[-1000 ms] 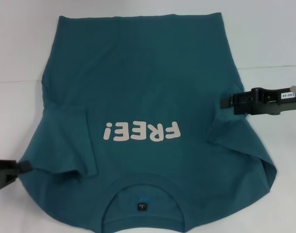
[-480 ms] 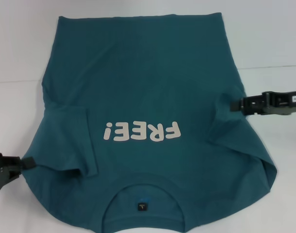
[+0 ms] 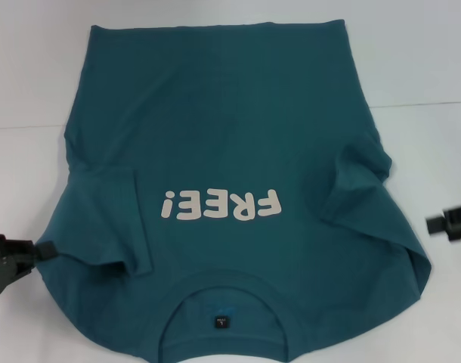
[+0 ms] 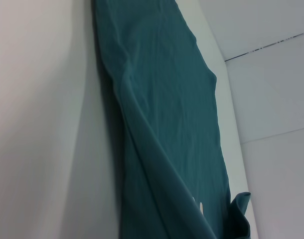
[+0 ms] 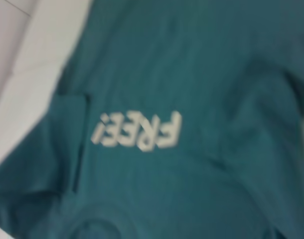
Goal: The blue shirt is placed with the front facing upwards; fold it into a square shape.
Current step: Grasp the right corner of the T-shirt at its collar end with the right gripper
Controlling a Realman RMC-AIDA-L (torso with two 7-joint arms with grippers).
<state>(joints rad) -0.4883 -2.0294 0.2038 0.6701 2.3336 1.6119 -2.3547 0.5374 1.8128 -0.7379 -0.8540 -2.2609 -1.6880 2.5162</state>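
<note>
Left gripper low at the near left of the head view, tip touching the edge of the blue shirt beside the folded-in left sleeve; open or closed on cloth, cannot tell. Right gripper at the far right edge, apart from the shirt, over bare white table; empty, how far open not readable.

Shirt spread front up across the table, collar and dark label nearest the robot, "FREE!" print upside down, right sleeve also folded inward.

Left wrist view: only the shirt seen along its side, with a long ridge of cloth. Right wrist view: shirt from above, print blurred.
</note>
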